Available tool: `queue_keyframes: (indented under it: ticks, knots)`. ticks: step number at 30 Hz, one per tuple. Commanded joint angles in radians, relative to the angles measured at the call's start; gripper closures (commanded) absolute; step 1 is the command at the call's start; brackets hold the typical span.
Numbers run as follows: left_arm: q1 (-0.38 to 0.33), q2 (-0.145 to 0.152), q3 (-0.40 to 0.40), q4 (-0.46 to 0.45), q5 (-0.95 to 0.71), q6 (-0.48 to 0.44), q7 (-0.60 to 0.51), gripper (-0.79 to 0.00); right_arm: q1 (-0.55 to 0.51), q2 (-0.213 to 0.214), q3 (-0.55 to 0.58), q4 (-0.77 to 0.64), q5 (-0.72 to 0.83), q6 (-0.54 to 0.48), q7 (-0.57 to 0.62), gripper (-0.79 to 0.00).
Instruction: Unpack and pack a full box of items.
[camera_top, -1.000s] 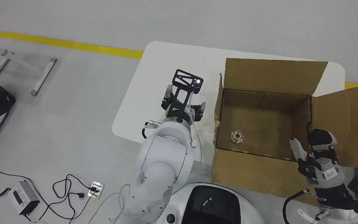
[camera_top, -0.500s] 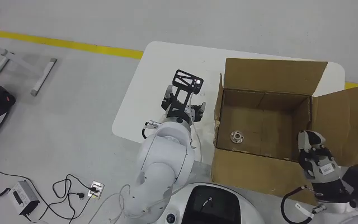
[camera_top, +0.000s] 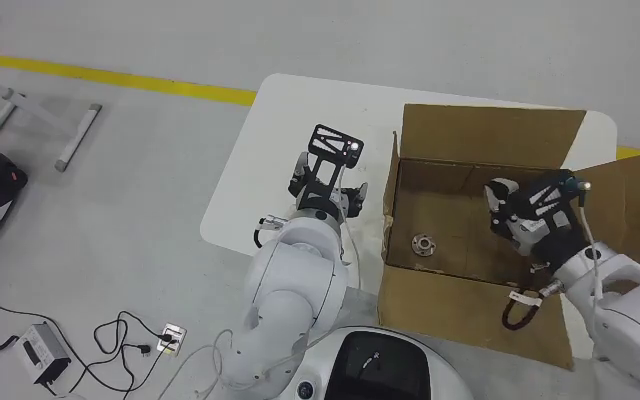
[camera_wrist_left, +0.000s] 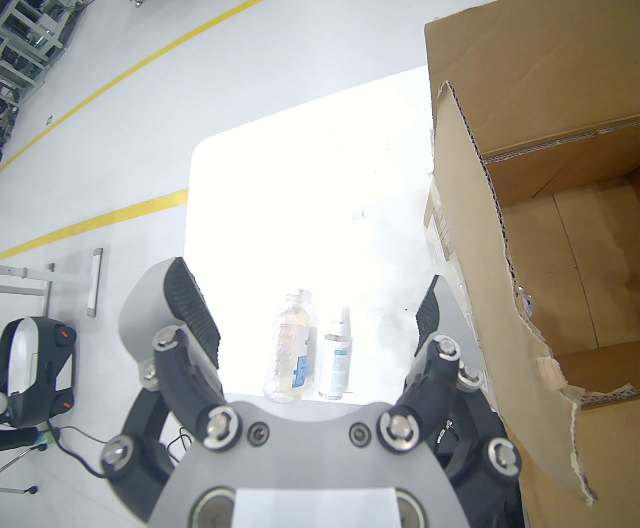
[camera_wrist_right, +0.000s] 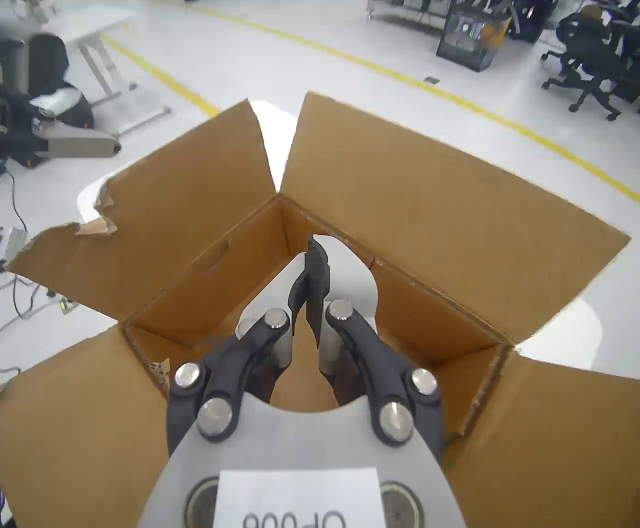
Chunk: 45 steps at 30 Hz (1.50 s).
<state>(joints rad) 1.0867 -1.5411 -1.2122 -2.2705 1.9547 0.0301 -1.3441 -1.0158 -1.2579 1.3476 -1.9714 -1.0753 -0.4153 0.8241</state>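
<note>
One metal ring (camera_top: 424, 242) lies in the box (camera_top: 450, 300); right claw (camera_wrist_right: 311, 265) pinched, left claw (camera_wrist_left: 305, 290) wide.

White table (camera_top: 290, 130), yellow floor line (camera_top: 120, 79), cables on floor (camera_top: 112, 334), office chairs (camera_wrist_right: 585, 65)

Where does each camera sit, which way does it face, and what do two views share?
Top view: above the arms, looking down at the table and open box; both arms show.
Left wrist view: on the left wrist, facing two bottles; its open left tool shows.
Right wrist view: on the right wrist, facing into the box; its shut right tool shows.
All three share the box.
</note>
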Motion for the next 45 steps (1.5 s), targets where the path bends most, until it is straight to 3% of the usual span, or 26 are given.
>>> queue_keyframes:
  ticks: [1, 4, 23, 29, 38, 45]
  knots:
    - [0.0, 0.0, 0.0, 0.0, 0.0, 0.0, 0.0, -0.785, 0.027, 0.0, -0.036, 0.046, 0.022, -0.002, 0.09, 0.0]
    - [0.0, 0.0, 0.0, 0.0, 0.0, 0.0, 0.0, -0.785, 0.056, -0.002, -0.076, 0.111, 0.042, 0.015, 0.173, 0.0]
    - [0.0, 0.0, 0.0, 0.0, 0.0, 0.0, 0.0, -0.785, 0.054, -0.003, -0.095, 0.124, 0.045, 0.038, 0.169, 0.0]
    - [0.0, 0.0, 0.0, 0.0, 0.0, 0.0, 0.0, -0.785, 0.157, -0.014, -0.227, 0.111, -0.143, 0.152, 0.373, 0.0]
    - [0.0, 0.0, 0.0, 0.0, 0.0, 0.0, 0.0, -0.785, 0.35, -0.063, -0.381, 0.239, -0.131, 0.397, 0.689, 0.0]
    - [0.0, 0.0, 0.0, 0.0, 0.0, 0.0, 0.0, -0.785, 0.381, -0.072, -0.402, 0.275, -0.12, 0.425, 0.712, 0.0]
